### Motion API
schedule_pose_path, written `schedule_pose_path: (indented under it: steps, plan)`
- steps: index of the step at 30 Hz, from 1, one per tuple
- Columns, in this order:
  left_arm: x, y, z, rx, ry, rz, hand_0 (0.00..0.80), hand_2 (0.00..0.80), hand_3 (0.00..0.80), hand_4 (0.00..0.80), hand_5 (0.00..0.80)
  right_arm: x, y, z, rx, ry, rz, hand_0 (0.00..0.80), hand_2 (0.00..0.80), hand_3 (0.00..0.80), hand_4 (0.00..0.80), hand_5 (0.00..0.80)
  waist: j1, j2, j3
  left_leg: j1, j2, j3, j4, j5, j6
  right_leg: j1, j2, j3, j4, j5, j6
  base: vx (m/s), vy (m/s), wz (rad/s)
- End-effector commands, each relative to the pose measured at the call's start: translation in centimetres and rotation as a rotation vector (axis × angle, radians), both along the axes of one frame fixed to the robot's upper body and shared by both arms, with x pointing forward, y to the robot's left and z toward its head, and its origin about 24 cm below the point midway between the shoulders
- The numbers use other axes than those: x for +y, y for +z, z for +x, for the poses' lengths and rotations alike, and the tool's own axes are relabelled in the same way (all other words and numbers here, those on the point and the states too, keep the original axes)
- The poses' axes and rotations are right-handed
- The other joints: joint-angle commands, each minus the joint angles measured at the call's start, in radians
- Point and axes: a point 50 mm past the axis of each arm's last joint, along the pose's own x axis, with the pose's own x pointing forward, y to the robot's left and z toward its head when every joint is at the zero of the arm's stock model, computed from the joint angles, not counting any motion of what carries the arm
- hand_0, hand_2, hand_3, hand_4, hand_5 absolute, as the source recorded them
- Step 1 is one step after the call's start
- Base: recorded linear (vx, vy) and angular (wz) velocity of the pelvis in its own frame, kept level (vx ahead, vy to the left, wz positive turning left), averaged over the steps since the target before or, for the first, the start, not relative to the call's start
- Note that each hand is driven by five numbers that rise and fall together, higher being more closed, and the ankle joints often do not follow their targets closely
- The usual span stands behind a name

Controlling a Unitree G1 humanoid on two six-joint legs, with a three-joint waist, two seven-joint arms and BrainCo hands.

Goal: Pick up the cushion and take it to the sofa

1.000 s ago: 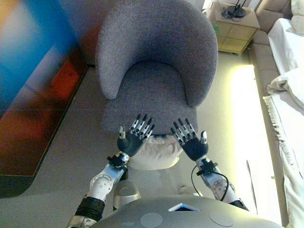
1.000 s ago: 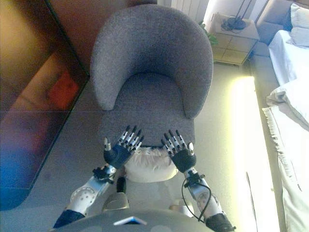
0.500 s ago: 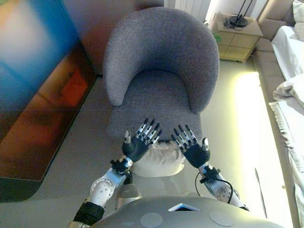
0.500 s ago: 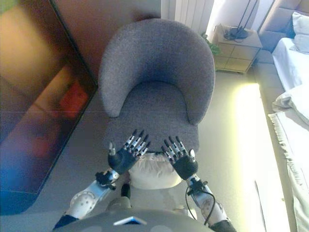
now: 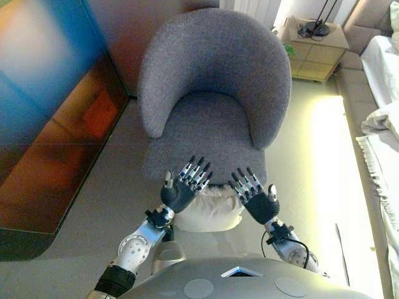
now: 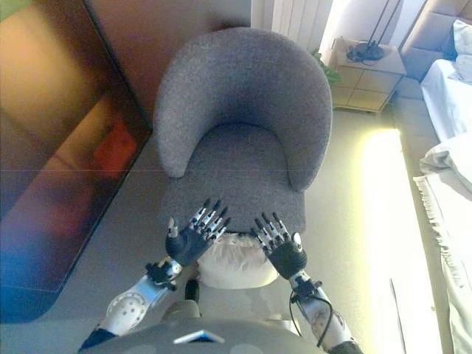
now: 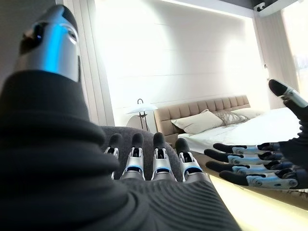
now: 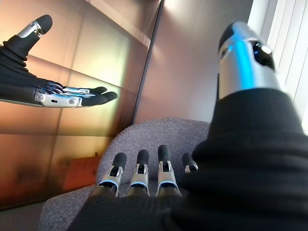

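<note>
— What did we see from the left eye?
— A grey armchair (image 5: 215,87) stood on the pale floor (image 5: 106,187), with a white cushion (image 5: 209,210) on the floor just at the front edge of its seat. Our left hand (image 5: 179,192) and right hand (image 5: 260,204) hovered over the cushion's two sides, palms facing up, fingers straight and spread, holding nothing. A glossy wall panel (image 5: 50,112) ran along the left, a wooden nightstand (image 5: 315,45) stood past the chair's back, and white bedding (image 5: 383,124) lay at the right edge.

— And the right eye?
— The same layout: the cushion (image 6: 234,262) lay between both hands at the chair's front edge. We could not tell whether either hand touched it.

— The left wrist?
— Our left hand's fingers (image 7: 159,161) were stretched out straight, the right hand showed opposite, and beyond them stood a bed with a padded headboard (image 7: 211,108) and a table lamp (image 7: 141,109).

— The right wrist?
— Straight fingers (image 8: 139,173) pointed at the chair's grey back (image 8: 159,132), with the left hand opposite, also spread. We found no readable writing or labels anywhere.
</note>
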Motion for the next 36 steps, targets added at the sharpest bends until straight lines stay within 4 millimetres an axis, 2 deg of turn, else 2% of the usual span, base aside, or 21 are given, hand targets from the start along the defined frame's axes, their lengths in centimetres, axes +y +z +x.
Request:
schedule_pose_path:
  steps: [1,4,5,7,8,10,12,15,19,21,25,31,36]
  plan:
    - [0.5,2.5,1.9,-0.152,-0.007,0.053,0.0,0.0,0.0,0.0,0.0,0.4,2.9,2.5,-0.175,-0.017,0.075,0.0,0.0,0.0,0.0,0.0,0.024,-0.009,0.041,0.071,0.056,0.042,0.032,-0.118,0.021,-0.113,-0.066,0.012,-0.032,0.162,0.028,0.0,0.0,0.0]
    - [1.1,2.2,2.0,-0.159,0.015,0.149,0.0,0.0,0.0,0.0,0.0,0.2,2.8,2.5,-0.166,-0.03,0.041,0.0,0.0,0.0,0.0,0.0,0.022,-0.012,0.043,0.076,0.057,0.043,0.031,-0.12,0.021,-0.114,-0.064,0.017,-0.035,0.163,0.028,0.0,0.0,0.0]
    - [1.9,2.0,2.2,-0.173,0.047,0.285,0.0,0.0,0.0,0.0,0.0,-0.3,2.6,2.6,-0.15,-0.057,-0.034,0.0,0.0,0.0,0.0,0.0,0.021,-0.013,0.043,0.076,0.06,0.043,0.036,-0.122,0.019,-0.115,-0.063,0.02,-0.033,0.162,0.028,0.0,0.0,0.0]
    - [3.9,1.6,2.7,-0.188,0.128,0.618,0.0,0.0,0.0,0.0,0.0,-1.9,1.9,2.8,-0.086,-0.116,-0.292,0.0,0.0,0.0,0.0,0.0,0.017,-0.016,0.045,0.075,0.066,0.044,0.05,-0.126,0.014,-0.119,-0.061,0.027,-0.026,0.16,0.027,0.034,-0.03,0.0]
    - [5.0,1.6,3.0,-0.187,0.181,0.799,0.0,0.0,0.0,0.0,0.0,-2.9,1.8,3.0,-0.072,-0.131,-0.476,0.0,0.0,0.0,0.0,0.0,0.014,-0.017,0.049,0.075,0.07,0.044,0.066,-0.13,0.013,-0.121,-0.06,0.036,-0.019,0.158,0.026,0.045,-0.025,-0.02]
    - [7.0,1.6,3.2,-0.185,0.23,0.96,0.0,0.0,0.0,0.0,0.0,-4.4,1.9,2.9,-0.047,-0.137,-0.702,0.0,0.0,0.0,0.0,0.0,0.006,-0.022,0.058,0.059,0.077,0.043,0.109,-0.137,0.011,-0.132,-0.059,0.057,0.001,0.153,0.021,0.038,-0.028,-0.05]
    - [8.2,1.3,2.9,-0.161,0.248,1.035,0.0,0.0,0.0,0.0,0.0,-6.0,1.7,2.7,-0.021,-0.162,-0.861,0.0,0.0,0.0,0.0,0.0,0.004,-0.024,0.07,0.042,0.086,0.042,0.148,-0.145,0.007,-0.14,-0.058,0.068,0.021,0.146,0.015,0.023,-0.035,-0.09]
    - [9.1,0.7,2.8,-0.146,0.26,1.092,0.0,0.0,0.0,0.0,0.0,-7.5,1.5,3.2,0.007,-0.211,-0.984,0.0,0.0,0.0,0.0,0.0,0.003,-0.022,0.101,0.014,0.096,0.031,0.189,-0.15,0.002,-0.159,-0.051,0.088,0.046,0.14,0.009,-0.028,-0.029,-0.09]
    - [9.9,0.2,3.2,-0.139,0.291,1.119,0.0,0.0,0.0,0.0,0.0,-8.1,1.4,4.1,0.013,-0.231,-1.099,0.0,0.0,0.0,0.0,0.0,0.008,-0.016,0.141,-0.032,0.098,0.011,0.21,-0.149,-0.005,-0.192,-0.064,0.094,0.077,0.133,0.017,-0.104,-0.022,-0.11]
    - [10.2,0.2,4.0,-0.14,0.319,1.141,0.0,0.0,0.0,0.0,0.0,-8.3,1.3,4.9,0.009,-0.238,-1.179,0.0,0.0,0.0,0.0,0.0,0.01,-0.013,0.171,-0.067,0.095,-0.003,0.221,-0.145,-0.006,-0.224,-0.076,0.096,0.104,0.129,0.022,-0.194,-0.001,0.0]
    - [10.1,0.8,7.0,-0.203,0.363,1.207,0.0,0.0,0.0,0.0,0.0,-7.9,1.9,7.9,-0.015,-0.27,-1.227,0.0,0.0,0.0,0.0,0.0,0.008,-0.005,0.269,-0.193,0.091,-0.048,0.279,-0.133,-0.01,-0.343,-0.089,0.12,0.175,0.133,0.016,-0.29,-0.002,0.06]
    - [9.0,2.9,10.5,-0.291,0.463,1.201,0.0,0.0,0.0,0.0,0.0,-8.2,4.2,12.4,-0.086,-0.281,-1.405,0.0,0.0,0.0,0.0,0.0,0.013,0.01,0.377,-0.454,0.071,-0.122,0.432,-0.157,-0.011,-0.63,-0.09,0.18,0.327,0.129,0.0,-0.254,0.024,0.0]
    - [9.1,4.7,12.5,-0.34,0.547,1.208,0.0,0.0,0.0,0.0,0.0,-8.7,7.5,15.6,-0.169,-0.343,-1.458,0.0,0.0,0.0,0.0,0.0,0.012,0.02,0.428,-0.611,0.042,-0.138,0.5,-0.165,-0.002,-0.817,-0.085,0.2,0.431,0.119,-0.013,-0.193,0.054,0.03]
